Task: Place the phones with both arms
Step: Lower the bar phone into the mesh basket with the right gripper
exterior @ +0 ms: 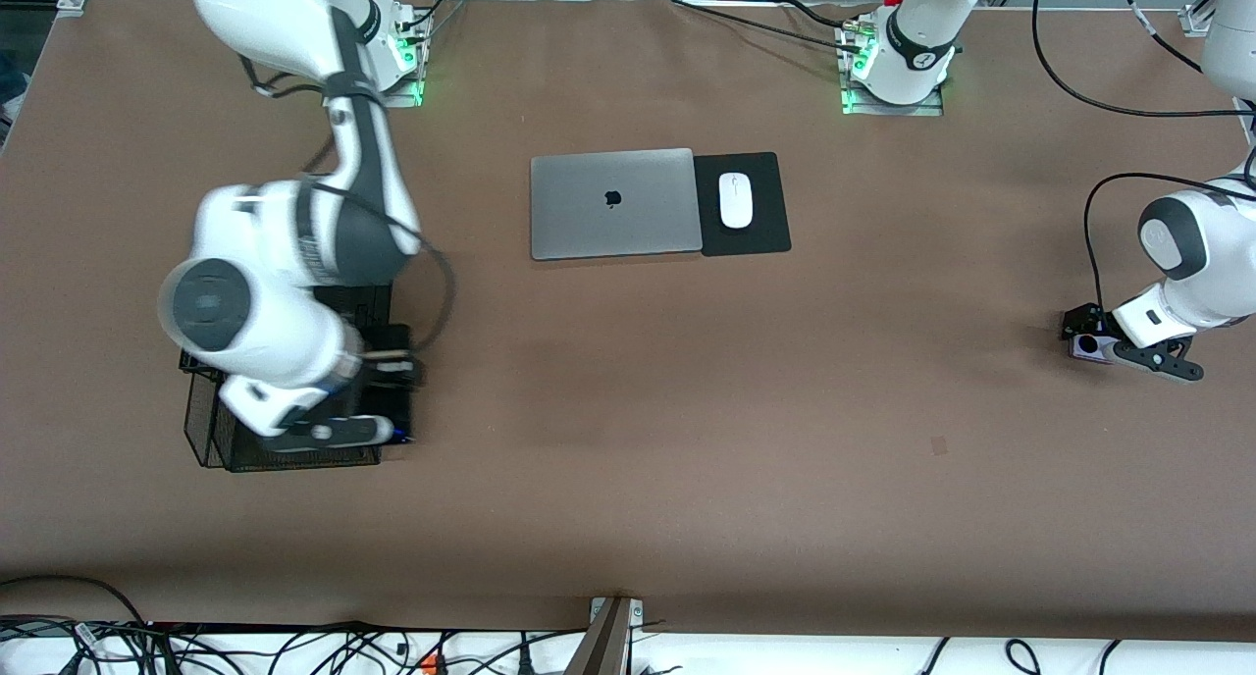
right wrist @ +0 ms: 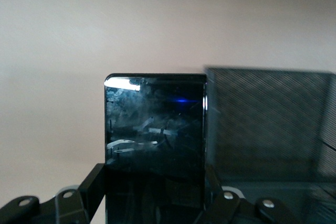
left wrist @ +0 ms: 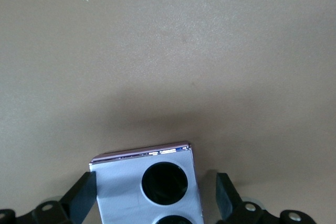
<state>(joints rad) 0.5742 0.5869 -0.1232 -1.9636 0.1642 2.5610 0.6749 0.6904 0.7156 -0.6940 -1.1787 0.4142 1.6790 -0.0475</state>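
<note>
Phones in sight: two. One squarish lavender-white flip phone [exterior: 1087, 345] flat on the bench [exterior: 628, 430] at the left arm's end, showing two black circles in the left wrist view. One longer black slab phone [right wrist: 155, 140], glossy face toward the right wrist camera, clamped between the two fingers [right wrist: 94, 187] of the right claw [right wrist: 155, 182], right beside the wall of one black mesh basket [right wrist: 273, 129]. Seen from the front, showing past the right arm's wrist, above that basket at the right arm's end of the bench.

Left claw [exterior: 1094, 343] low over the lavender phone, spread wide, one finger on each side; a gap plain on one side, contact on the other impossible to judge.

Also counted: one closed silver laptop [exterior: 613, 202] mid-bench toward the bases, one black mouse pad [exterior: 760, 235] touching its edge toward the left arm's end, one white mouse [exterior: 735, 200] on the pad.
</note>
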